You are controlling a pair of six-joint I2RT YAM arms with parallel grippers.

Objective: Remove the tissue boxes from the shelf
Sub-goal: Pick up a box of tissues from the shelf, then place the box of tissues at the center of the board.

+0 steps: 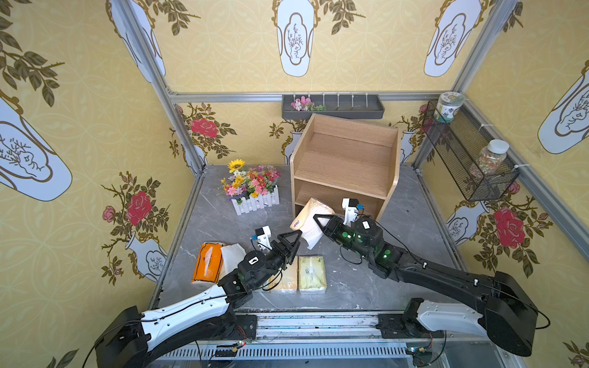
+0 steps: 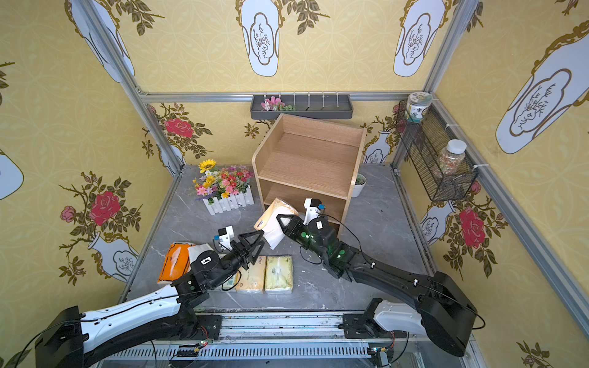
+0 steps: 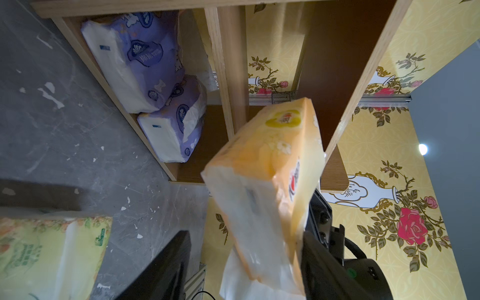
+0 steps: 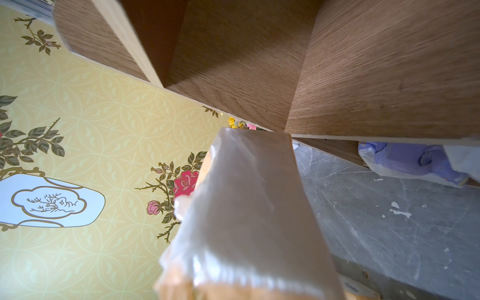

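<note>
Right pincer (image 1: 317, 224) tight on a cream tissue pack (image 1: 310, 210), one finger behind it; left pincer (image 1: 295, 248) wide apart.

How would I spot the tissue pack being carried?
Find the wooden shelf at the back of the table. Before its lowest opening, the right gripper holds a pale yellow pack tilted in the air. All other packs lie on the table or in the shelf.

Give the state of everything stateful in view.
right claw, shut on pale yellow pack, held off the table
left claw, open, empty
shelf, upright, top tier bare
lavender packs, both in shelf's bottom tier
orange pack, on table
green-printed pack, flat on table
</note>
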